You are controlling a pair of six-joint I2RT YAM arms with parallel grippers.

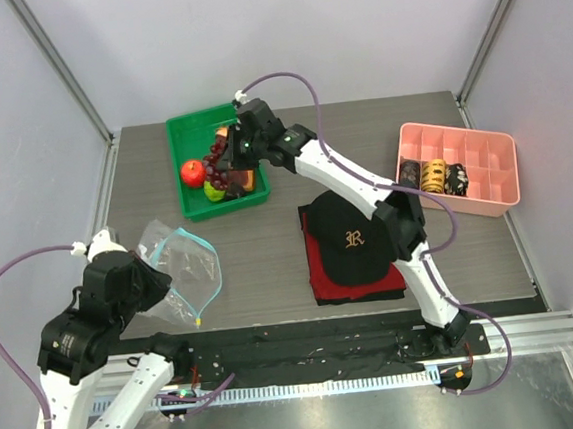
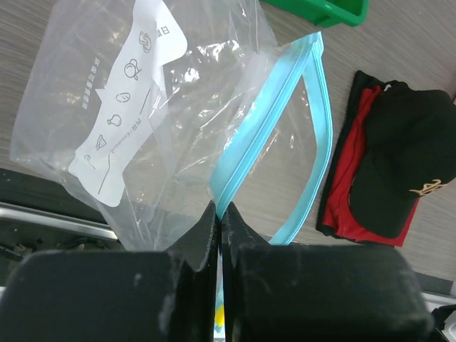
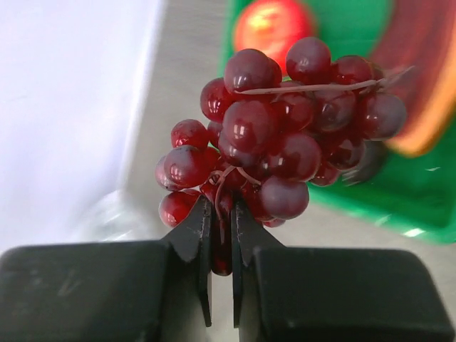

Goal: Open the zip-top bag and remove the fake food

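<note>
The clear zip-top bag (image 1: 183, 266) lies open and empty at the table's left front; its blue zip strip (image 2: 274, 132) gapes. My left gripper (image 2: 219, 210) is shut on the bag's zip strip near the middle of one side of the mouth. My right gripper (image 3: 221, 206) is shut on the dark red grape bunch (image 3: 285, 135) and holds it above the green tray (image 1: 191, 134); in the top view the bunch (image 1: 220, 165) hangs over the tray. The red apple (image 1: 192, 171), a green piece (image 1: 213, 191) and the orange-rimmed melon slice (image 1: 252, 181) lie in the tray.
A black cap (image 1: 352, 237) lies on folded red and black cloth (image 1: 323, 284) at centre front. A pink divided box (image 1: 458, 167) with dark and yellow items stands at the right. White walls close in the table.
</note>
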